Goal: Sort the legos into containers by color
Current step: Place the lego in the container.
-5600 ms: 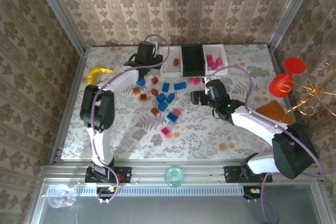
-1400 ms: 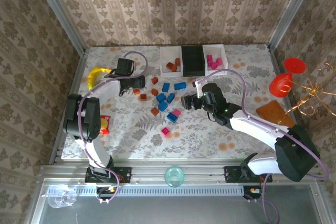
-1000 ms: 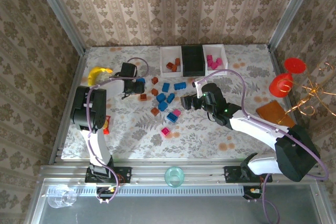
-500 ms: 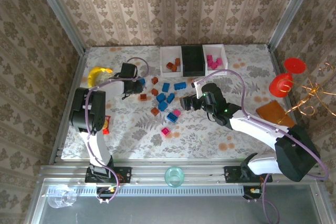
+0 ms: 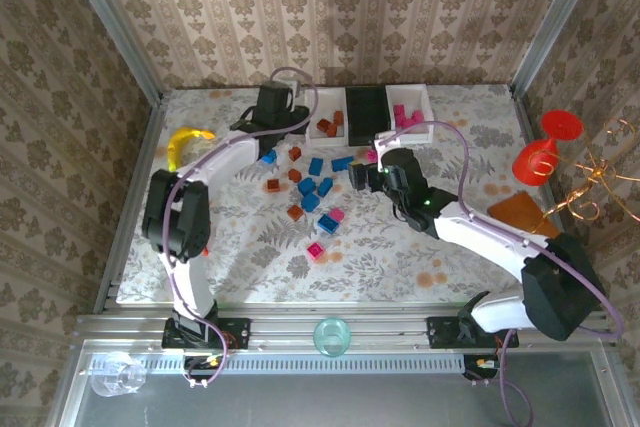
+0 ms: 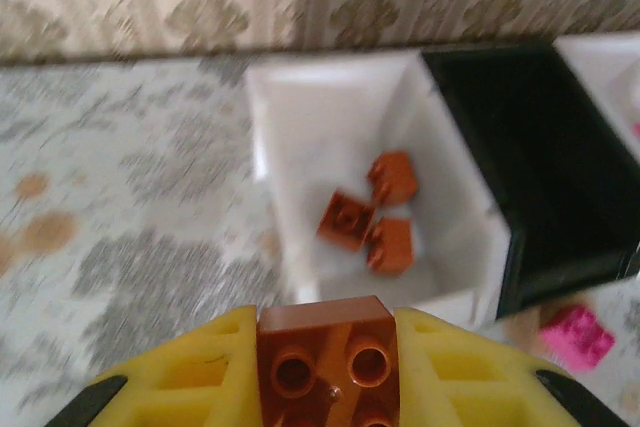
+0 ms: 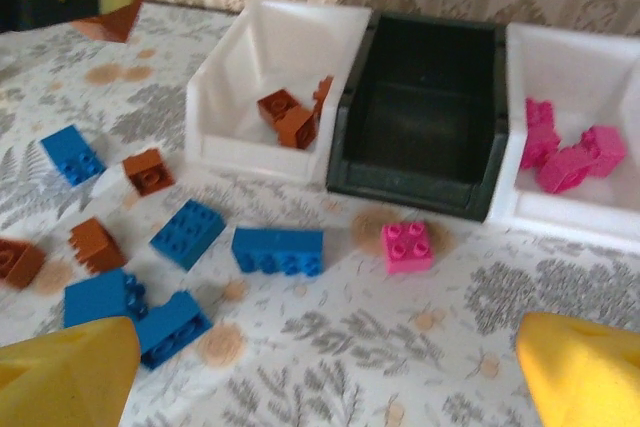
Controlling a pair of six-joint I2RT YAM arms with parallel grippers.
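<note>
Left gripper (image 6: 325, 387) is clamped on a small reddish-brown plastic lego brick (image 6: 325, 339), studs up, bottom centre of the left wrist view. The yellow fingers (image 6: 190, 387) pinch its two flat sides. Mid-frame just beyond sits the white square open tray (image 6: 290, 107) with three brown bricks (image 6: 365, 217) inside. The black square tray (image 6: 530, 137) touches the white tray's right side and looks empty from here.

Right gripper (image 7: 320, 387) is spread wide with nothing between its fingertips (image 7: 60, 377), above loose pieces on the patterned tablecloth (image 7: 330, 347). A pink square brick (image 7: 407, 245) lies frame centre and a long blue brick (image 7: 280, 250) just left of it. More blue and brown ones lie at frame left. The second white tray (image 7: 590, 77), upper right, holds the pink bricks (image 7: 565, 162).

Handling, judged:
- The bricks look light, rigid and smooth, so an off-centre pinch could make one squirt out.
- Best hold is across opposite flat sidewalls, low on the body, not on studs or corners.
- The held brick looks centred.
- A brick this light may bounce on release, so let go low inside the tray.
- The pink square has free space on all sides, an easy pick.
</note>
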